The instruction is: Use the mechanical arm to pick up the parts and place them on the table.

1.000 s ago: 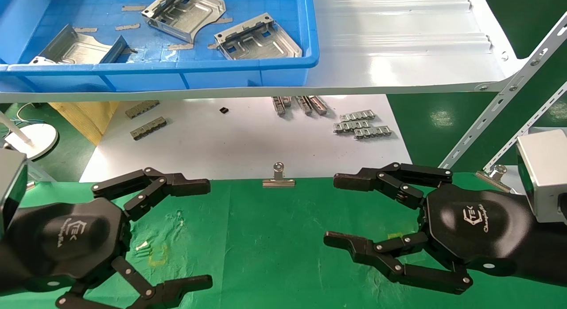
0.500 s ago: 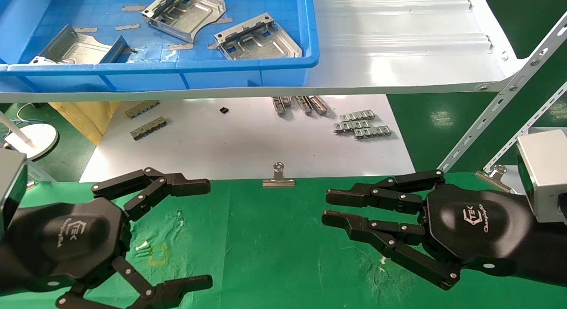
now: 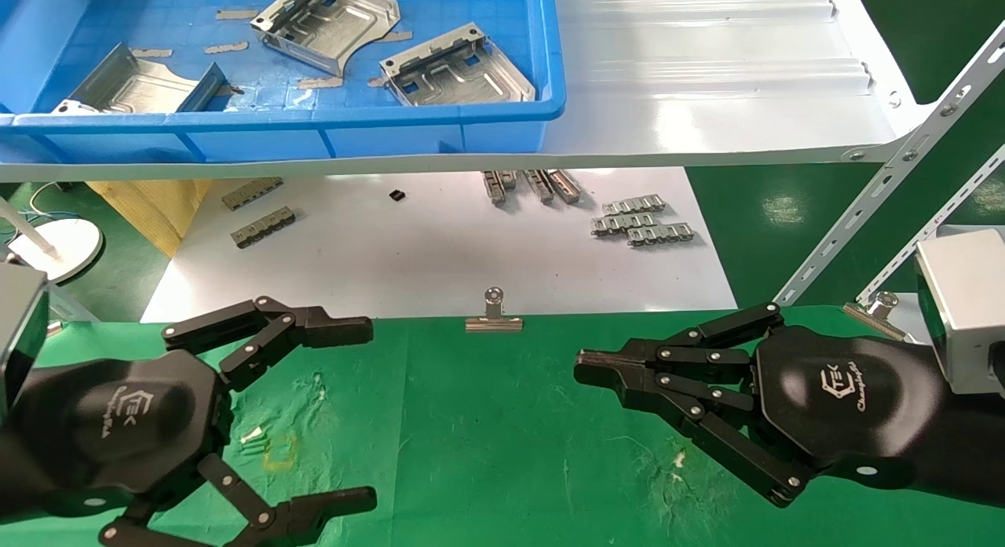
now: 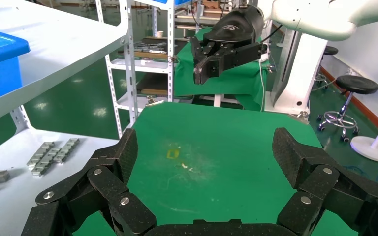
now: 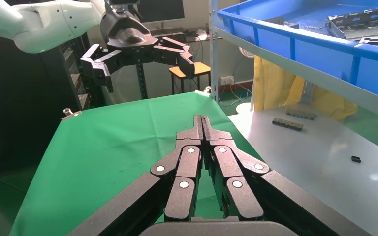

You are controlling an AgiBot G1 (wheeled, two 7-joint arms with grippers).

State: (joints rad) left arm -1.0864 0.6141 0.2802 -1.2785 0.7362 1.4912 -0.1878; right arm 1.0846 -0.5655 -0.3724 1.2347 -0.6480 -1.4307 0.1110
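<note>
Three parts (image 3: 459,67) lie in the blue bin (image 3: 440,131) at the upper left of the head view, up on the white shelf (image 3: 707,100); none is on the green worktop (image 3: 487,421) yet. Judged from that, the task stands at its very start: no pick begun. Right claw (image 3: 585,362) sits low at centre right over the cloth, fingers pressed together and holding nothing. Left claw (image 3: 369,410) at lower left, fingers spread wide, also bare. A binder clip (image 3: 493,318) grips the cloth's far edge at frame centre; small grey strips (image 3: 640,221) lie on the white board (image 3: 432,249) beyond.

Left wrist view: own fingers (image 4: 123,155) splayed across the bottom of the frame, green cloth between them; right claw (image 4: 211,61) seen far off at top centre, closed.

Right wrist view: own fingers (image 5: 197,130) meet tip to tip at frame centre; left claw (image 5: 142,56) spread at upper left; the bin (image 5: 325,54) fills the upper right, a plate just visible inside.

Next move, as I judge it: an arm must lift clear of the shelf lip, reach into the bin and spread its fingers before a plate's bent rim can be taken.

Against the earlier frames: the right claw stood wide a second ago, half closed midway, now shut. The left arm and all parts have not shifted.
</note>
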